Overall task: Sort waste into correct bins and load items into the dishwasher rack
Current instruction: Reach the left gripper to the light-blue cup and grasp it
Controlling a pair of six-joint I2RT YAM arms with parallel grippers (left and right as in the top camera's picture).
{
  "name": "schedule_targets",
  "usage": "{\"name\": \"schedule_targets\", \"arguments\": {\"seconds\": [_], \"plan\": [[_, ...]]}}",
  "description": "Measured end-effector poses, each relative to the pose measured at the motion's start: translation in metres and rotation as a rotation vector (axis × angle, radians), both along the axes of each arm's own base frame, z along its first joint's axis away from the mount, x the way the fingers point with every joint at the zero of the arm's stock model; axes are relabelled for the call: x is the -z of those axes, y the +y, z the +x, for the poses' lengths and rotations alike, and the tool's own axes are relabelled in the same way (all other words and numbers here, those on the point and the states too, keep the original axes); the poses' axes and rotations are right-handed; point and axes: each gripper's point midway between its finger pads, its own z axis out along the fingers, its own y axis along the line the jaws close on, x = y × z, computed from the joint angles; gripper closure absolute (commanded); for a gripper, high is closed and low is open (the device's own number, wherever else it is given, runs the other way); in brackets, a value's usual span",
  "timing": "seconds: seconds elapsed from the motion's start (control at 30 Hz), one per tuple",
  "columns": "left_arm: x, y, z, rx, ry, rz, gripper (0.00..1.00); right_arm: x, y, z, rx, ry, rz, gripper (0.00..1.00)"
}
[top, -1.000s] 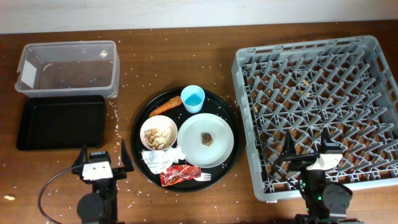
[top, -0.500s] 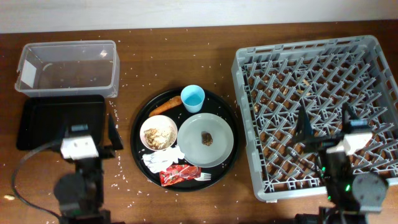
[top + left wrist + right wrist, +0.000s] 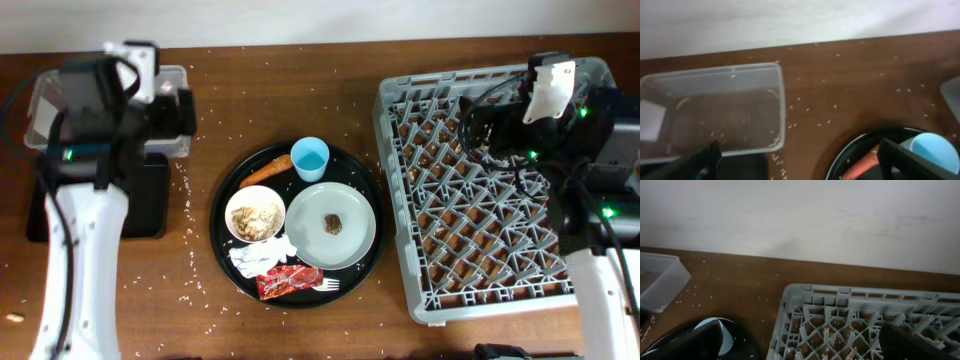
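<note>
Starting at the near edge of the round black tray (image 3: 218,232): red snack wrapper (image 3: 288,283) lies flat, with the white fork (image 3: 328,285) touching its right end and the crumpled napkin (image 3: 254,258) just behind. Next back, the small bowl (image 3: 254,213) holds rice-like scraps and sits just beside the pale plate (image 3: 345,245), which carries one brown lump (image 3: 331,222) at its centre. Behind these the carrot (image 3: 265,172) lies slantwise, one end by the upright light-blue cup (image 3: 310,157). Nothing is sorted or loaded: the rack (image 3: 450,265) holds only crumbs in its lattice. Further back on the left are the shallow black bin (image 3: 148,205) and, beyond it, the clear tub (image 3: 781,107) with a few grains inside. Left gripper (image 3: 799,150): fingers spread, nothing between them, hanging high between tub and round tray. Right gripper (image 3: 800,326): also spread and empty, high over the far part of the rack. Judgement: the step in hand is the first pick. Loose waste should go first, carrot or napkin, with the left arm, whose path to both bins is short. Descend straight, close across the carrot's narrow width and keep clear of the cup. Bowl and plate need emptying before racking. The cup looks free for the right arm.
</note>
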Motion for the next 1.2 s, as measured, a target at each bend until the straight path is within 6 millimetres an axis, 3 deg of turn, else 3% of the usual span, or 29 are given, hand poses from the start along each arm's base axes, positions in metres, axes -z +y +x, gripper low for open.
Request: {"name": "schedule_targets", "arguments": {"seconds": [0.17,0.27,0.37,0.4,0.43,0.5,0.57,0.73,0.9,1.1,1.13,1.2], "plan": [[0.032,-0.016,0.009,0.06,0.1,-0.045,0.01,0.008,0.001,0.002,-0.007,0.03,0.008,0.02],[0.037,-0.029,0.018,0.11,0.098,-0.082,0.01,0.008,0.001,0.002,-0.006,0.031,0.016,0.02],[0.034,-0.054,0.028,0.166,0.14,-0.087,0.02,0.01,0.002,0.001,-0.007,0.042,0.019,0.02],[0.029,-0.073,0.036,0.204,0.147,-0.081,0.07,0.011,0.002,0.001,-0.007,0.047,0.02,0.01],[0.032,-0.089,0.038,0.235,0.166,-0.078,0.24,0.013,0.002,0.0,-0.007,0.056,0.022,0.02],[0.045,-0.114,0.042,0.281,0.208,-0.073,0.42,0.016,0.002,-0.001,-0.007,0.069,0.022,0.02],[0.081,-0.137,0.041,0.326,0.305,-0.063,0.44,0.02,0.002,-0.004,-0.006,0.09,0.026,0.01],[0.151,-0.159,0.031,0.363,0.501,-0.067,0.49,0.027,0.003,-0.007,-0.006,0.12,0.029,0.01],[0.182,-0.198,0.017,0.447,0.577,-0.066,0.55,0.052,0.002,0.0,-0.005,0.206,0.041,0.01],[0.208,-0.199,0.016,0.43,0.625,-0.02,0.71,0.061,0.002,0.002,-0.009,0.235,0.046,0.03],[0.211,-0.197,0.016,0.421,0.632,-0.012,0.76,0.061,0.003,0.002,-0.009,0.235,0.046,0.04],[0.218,-0.195,0.016,0.397,0.65,-0.009,0.99,0.061,0.003,0.001,-0.011,0.238,0.048,0.06]]}}
